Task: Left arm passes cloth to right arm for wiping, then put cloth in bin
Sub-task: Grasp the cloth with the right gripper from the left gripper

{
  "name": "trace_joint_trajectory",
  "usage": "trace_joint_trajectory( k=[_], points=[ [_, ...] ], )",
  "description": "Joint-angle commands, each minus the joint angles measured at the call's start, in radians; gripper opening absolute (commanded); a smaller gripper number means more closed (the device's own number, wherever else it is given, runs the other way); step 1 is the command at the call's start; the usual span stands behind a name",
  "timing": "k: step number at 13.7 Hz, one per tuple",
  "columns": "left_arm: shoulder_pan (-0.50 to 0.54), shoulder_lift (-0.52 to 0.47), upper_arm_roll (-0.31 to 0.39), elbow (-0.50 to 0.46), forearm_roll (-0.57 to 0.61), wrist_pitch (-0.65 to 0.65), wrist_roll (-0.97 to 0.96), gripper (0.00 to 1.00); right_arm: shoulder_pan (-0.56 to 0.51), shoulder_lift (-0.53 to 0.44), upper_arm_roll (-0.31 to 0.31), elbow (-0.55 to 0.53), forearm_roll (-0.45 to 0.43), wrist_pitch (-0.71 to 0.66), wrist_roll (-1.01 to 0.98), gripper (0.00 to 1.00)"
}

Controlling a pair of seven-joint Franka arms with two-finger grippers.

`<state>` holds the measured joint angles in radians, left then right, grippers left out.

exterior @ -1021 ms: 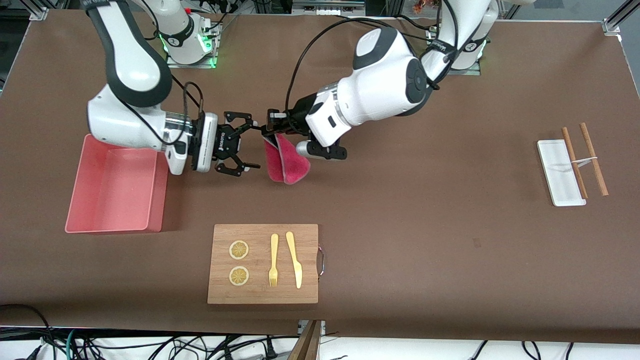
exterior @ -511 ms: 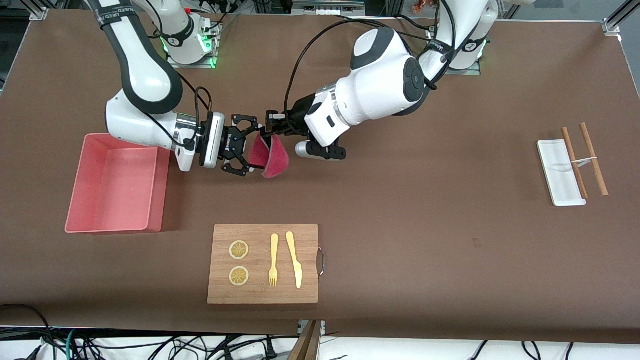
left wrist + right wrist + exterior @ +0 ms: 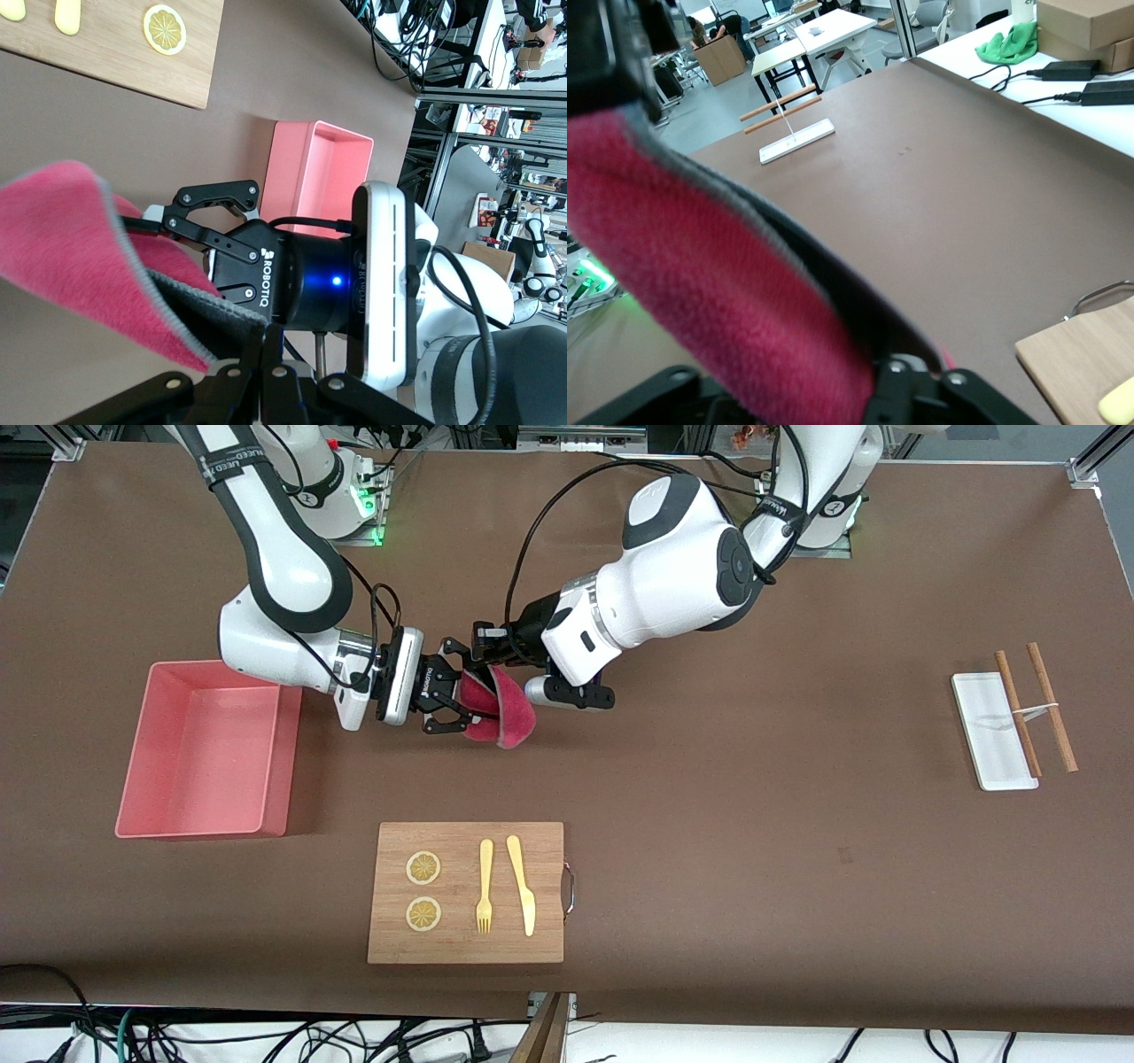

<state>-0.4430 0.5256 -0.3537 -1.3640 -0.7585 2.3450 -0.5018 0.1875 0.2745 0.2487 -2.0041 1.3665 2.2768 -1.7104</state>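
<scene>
Handover stage, cloth (image 3: 507, 719) in mid-air over bare table (image 3: 753, 824), between the bin (image 3: 131, 775) at the right arm's end and the table's middle, farther from the front camera than the wooden cutting board (image 3: 465, 943).

Left gripper (image 3: 476, 662): clenched on the upper edge of the red cloth, which hangs folded below it, grey backing showing in both wrist views.

Right gripper (image 3: 454, 689): pushed into the hanging cloth from the bin's side, level and side-on; cannot tell whether a firm hold is made, since the cloth hides the contact.

Risks noted:
- Release by the left gripper before a secure hold on the other side; likely result, cloth dropped on the table short of any wiping spot.
- Hold on one layer of the fold only; likely result, cloth unfolding or slipping free under wiping load.
- Pull-away with both grippers clamped; likely result, cloth stretched taut and both wrists strained.
- Two wrists very close together; small misalignment enough for a knock between the black linkages.
- Loose lower fold hanging low; possible drag across the table or snag on the bin's wall on the way in.

Bin empty inside as seen; deposit not yet done.
</scene>
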Motion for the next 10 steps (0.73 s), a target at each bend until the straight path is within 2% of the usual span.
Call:
trace_joint_trajectory(
  k=[1,2,3,4,5,8,10],
  points=[
    [0.006,-0.018,0.002,-0.012,-0.013,0.001,0.003,0.00,-0.009,0.008,-0.002,0.025,0.011,0.013,0.005,0.00],
    [0.009,-0.019,0.008,-0.012,-0.013,-0.007,0.000,0.15,-0.014,0.003,-0.018,0.025,0.009,0.013,0.003,0.00],
    [0.018,-0.021,0.012,-0.020,-0.012,-0.010,0.002,0.70,-0.014,-0.001,-0.034,0.025,-0.004,0.010,0.006,0.00],
    [0.036,-0.030,0.012,-0.035,0.004,-0.013,0.015,0.70,-0.014,-0.009,-0.048,0.024,-0.033,0.010,0.011,0.00],
    [0.046,-0.038,0.009,-0.037,0.033,-0.036,0.022,1.00,-0.014,-0.021,-0.061,0.024,-0.058,0.010,0.046,0.00],
    [0.116,-0.073,0.013,-0.030,0.082,-0.195,0.026,1.00,-0.014,-0.070,-0.103,0.018,-0.234,0.001,0.242,0.00],
    [0.176,-0.085,0.007,-0.023,0.253,-0.300,0.037,1.00,-0.016,-0.109,-0.126,0.007,-0.395,-0.037,0.432,0.00]
  ],
)
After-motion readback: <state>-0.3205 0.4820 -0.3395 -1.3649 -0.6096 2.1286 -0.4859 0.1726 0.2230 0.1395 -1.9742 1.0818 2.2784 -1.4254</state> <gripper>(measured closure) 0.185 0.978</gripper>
